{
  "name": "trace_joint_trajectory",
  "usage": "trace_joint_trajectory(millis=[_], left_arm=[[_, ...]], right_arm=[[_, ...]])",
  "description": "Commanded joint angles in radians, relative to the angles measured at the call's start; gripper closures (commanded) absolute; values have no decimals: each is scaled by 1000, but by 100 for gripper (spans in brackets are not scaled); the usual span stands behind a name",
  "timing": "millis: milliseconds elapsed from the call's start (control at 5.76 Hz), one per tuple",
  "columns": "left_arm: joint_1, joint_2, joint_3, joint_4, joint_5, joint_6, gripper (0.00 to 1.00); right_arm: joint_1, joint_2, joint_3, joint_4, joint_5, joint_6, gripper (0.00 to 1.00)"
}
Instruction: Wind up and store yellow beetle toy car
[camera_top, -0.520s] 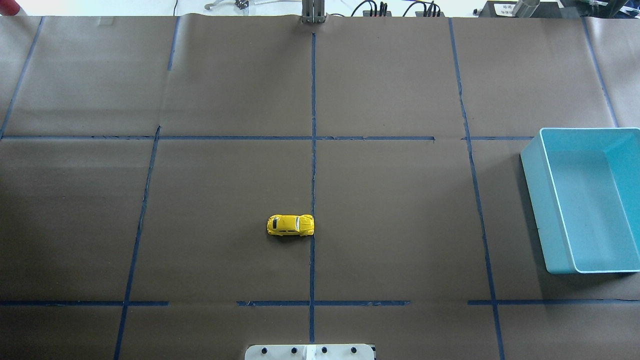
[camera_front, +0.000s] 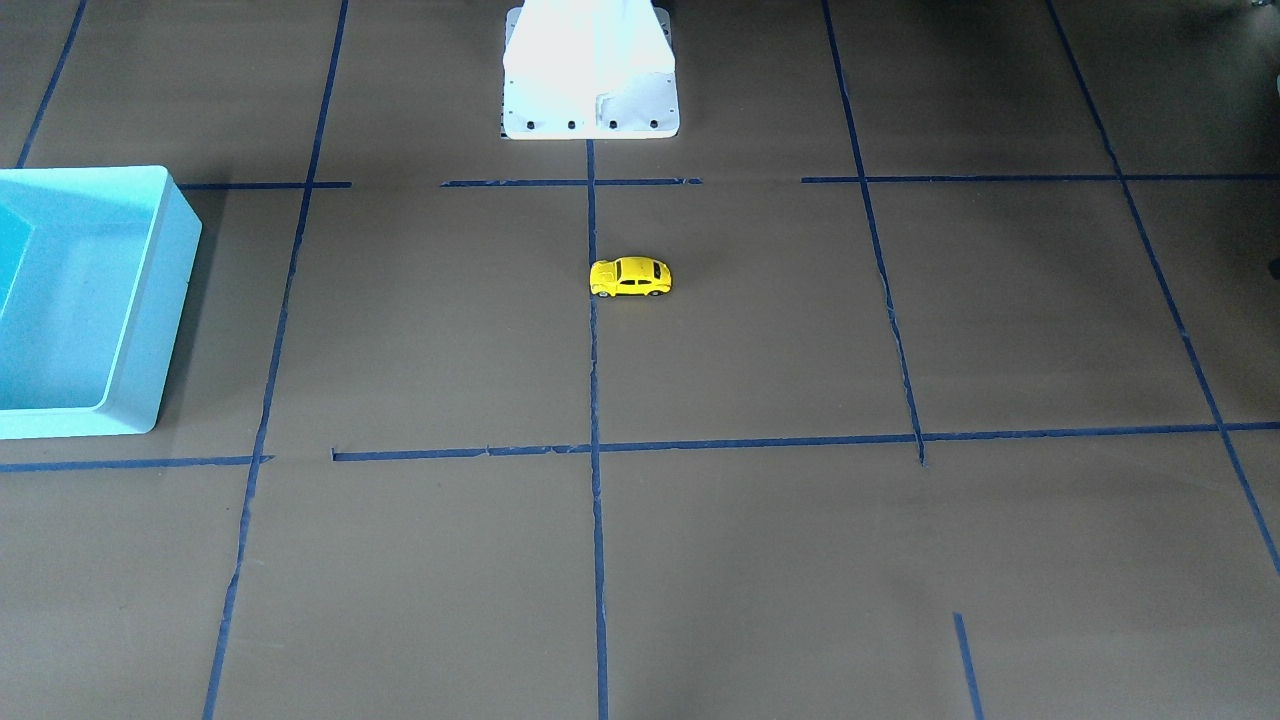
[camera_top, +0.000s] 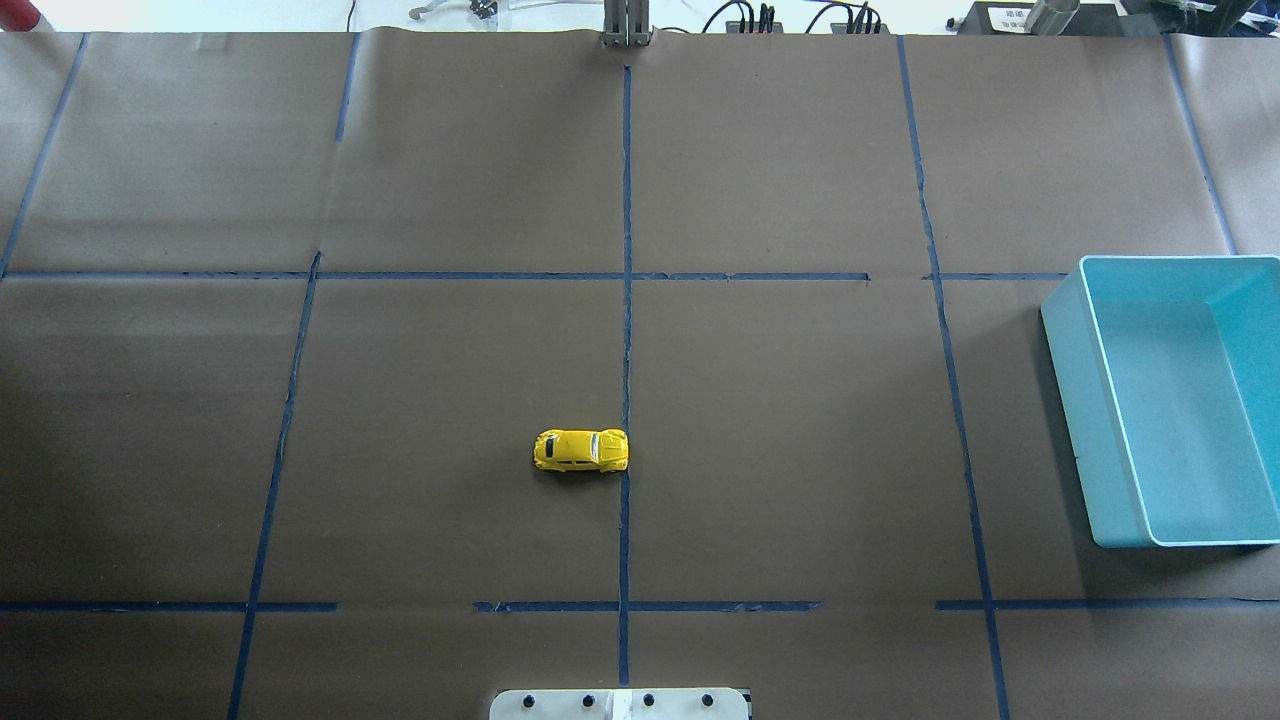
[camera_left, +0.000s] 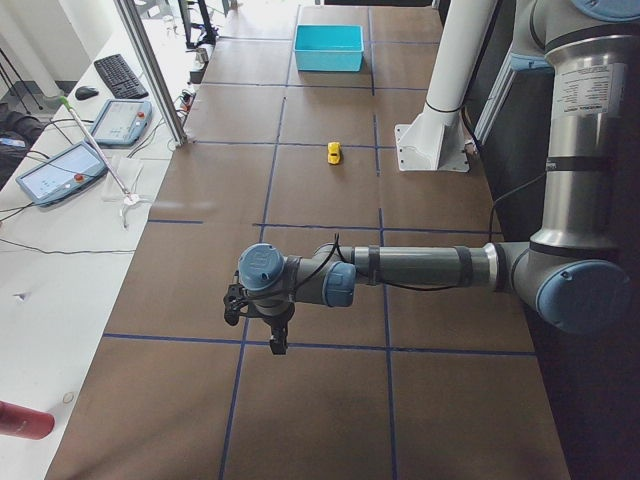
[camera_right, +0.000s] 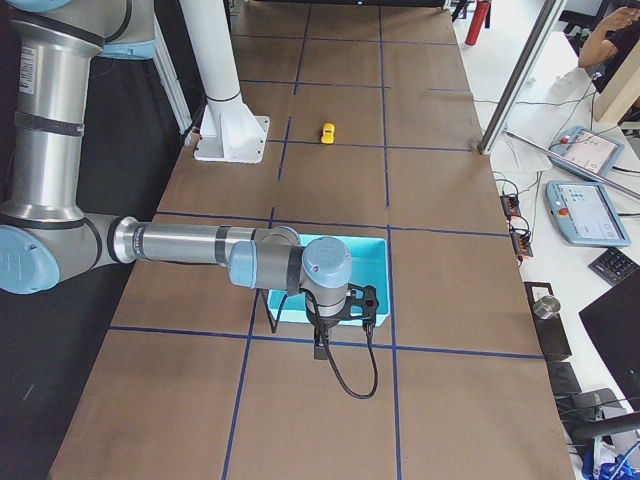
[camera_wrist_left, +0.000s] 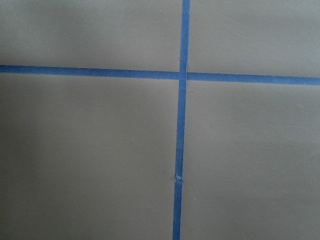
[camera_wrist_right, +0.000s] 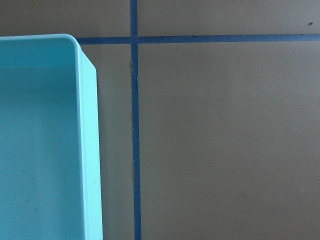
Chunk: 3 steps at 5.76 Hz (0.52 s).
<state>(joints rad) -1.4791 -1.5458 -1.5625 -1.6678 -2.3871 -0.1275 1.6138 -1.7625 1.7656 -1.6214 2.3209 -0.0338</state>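
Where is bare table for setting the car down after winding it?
Nearly everywhere. The stretch between the yellow beetle toy car and the light blue bin at the right end of the table is bare; so is everything on the car's left. Only the bin's end is occupied.

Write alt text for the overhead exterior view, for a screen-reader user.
A tiny yellow beetle toy car sits on its wheels near the middle of a brown paper-covered table, its right end at the central blue tape line. A light blue bin stands at the right edge, partly cut off by the frame.
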Motion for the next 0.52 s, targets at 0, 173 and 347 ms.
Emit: trace_joint_trajectory(millis=[0,173,347], left_arm=[[105,-16,-22,-1,-1,0,0],[141,-26,-62,0,0,-7,0],[207,-23,-144,6,-6,-7,0]], right_arm=[[0,0,0,0,0,0,0],[0,0,0,0,0,0,0],[0,0,0,0,0,2,0]])
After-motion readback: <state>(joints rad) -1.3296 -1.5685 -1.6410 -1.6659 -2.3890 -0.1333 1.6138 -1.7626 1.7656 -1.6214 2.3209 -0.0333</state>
